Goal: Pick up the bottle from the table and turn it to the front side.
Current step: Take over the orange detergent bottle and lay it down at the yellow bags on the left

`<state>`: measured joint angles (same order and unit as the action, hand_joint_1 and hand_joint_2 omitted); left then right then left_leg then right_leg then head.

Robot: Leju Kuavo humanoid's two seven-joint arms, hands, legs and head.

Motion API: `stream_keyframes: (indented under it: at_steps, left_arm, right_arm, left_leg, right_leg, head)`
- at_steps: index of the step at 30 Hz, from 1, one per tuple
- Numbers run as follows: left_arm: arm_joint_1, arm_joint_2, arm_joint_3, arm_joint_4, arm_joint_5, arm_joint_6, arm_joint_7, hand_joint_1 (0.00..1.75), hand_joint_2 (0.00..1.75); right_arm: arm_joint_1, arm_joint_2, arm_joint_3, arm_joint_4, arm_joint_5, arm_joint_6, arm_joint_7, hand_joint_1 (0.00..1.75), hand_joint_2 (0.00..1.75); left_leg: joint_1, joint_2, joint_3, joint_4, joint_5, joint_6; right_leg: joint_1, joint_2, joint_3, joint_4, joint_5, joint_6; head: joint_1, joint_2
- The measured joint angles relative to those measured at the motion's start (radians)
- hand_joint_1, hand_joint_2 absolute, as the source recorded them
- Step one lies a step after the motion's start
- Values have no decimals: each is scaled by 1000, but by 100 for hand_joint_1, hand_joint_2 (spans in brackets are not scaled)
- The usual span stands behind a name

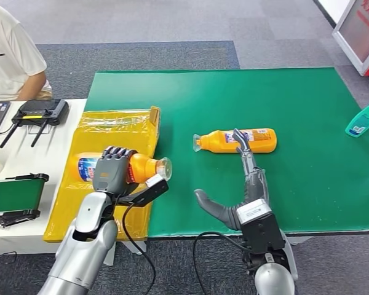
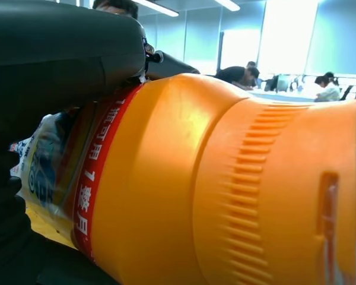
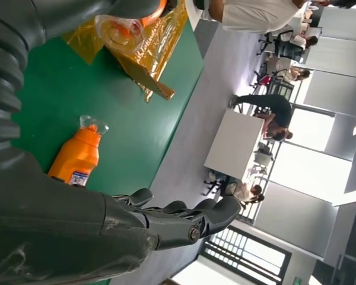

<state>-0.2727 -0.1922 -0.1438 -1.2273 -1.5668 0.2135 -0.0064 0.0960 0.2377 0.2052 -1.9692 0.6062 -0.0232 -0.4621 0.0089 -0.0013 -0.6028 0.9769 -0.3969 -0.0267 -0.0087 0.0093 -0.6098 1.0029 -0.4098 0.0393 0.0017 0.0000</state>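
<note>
Bottle [image 2: 212,190] in left robot hand [image 1: 112,170], red label band reading "整月"

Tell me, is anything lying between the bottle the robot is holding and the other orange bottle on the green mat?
No: in the head view, just bare green mat separates the held bottle from the lying bottle.

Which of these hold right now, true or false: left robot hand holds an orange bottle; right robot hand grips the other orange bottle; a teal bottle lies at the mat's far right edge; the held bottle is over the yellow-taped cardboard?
1. Left robot hand holds an orange plastic bottle: true.
2. Right robot hand grips the second orange bottle: false; its fingers are spread beside it, not closed around it.
3. A teal bottle lies at the green mat's right edge: true.
4. The held bottle is over the yellow-taped cardboard: true.
</note>
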Motion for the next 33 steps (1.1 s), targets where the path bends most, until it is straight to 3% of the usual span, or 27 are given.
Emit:
stream_keyframes:
  at_steps: [15,16,19,20,33]
  left_arm:
    - [-45,-55,79,141,17,7,3,175,175]
    - [-50,-58,82,152,15,9,4,161,175]
    - [-59,-66,87,181,11,13,7,30,175]
    - [-62,-68,88,190,8,15,10,0,175]
    - [-76,-77,92,251,-4,32,26,0,175]
  right_arm:
    - [3,0,-18,0,-11,12,-2,0,175]
    - [3,0,-19,0,-11,14,-3,0,175]
    - [3,0,-20,0,-11,16,-3,0,175]
    - [3,0,-21,0,-11,16,-3,0,175]
    - [14,0,-37,-1,-19,27,-9,0,175]
  left_leg:
    - [0,0,0,0,0,0]
    - [0,0,0,0,0,0]
    - [0,0,0,0,0,0]
    - [0,0,0,0,0,0]
    - [0,0,0,0,0,0]
  right_leg:
    - [0,0,0,0,0,0]
    - [0,0,0,0,0,0]
    - [0,0,0,0,0,0]
    - [0,0,0,0,0,0]
    - [0,0,0,0,0,0]
  head:
    - [0,0]
    - [0,0]
    - [0,0]
    - [0,0]
    - [0,0]
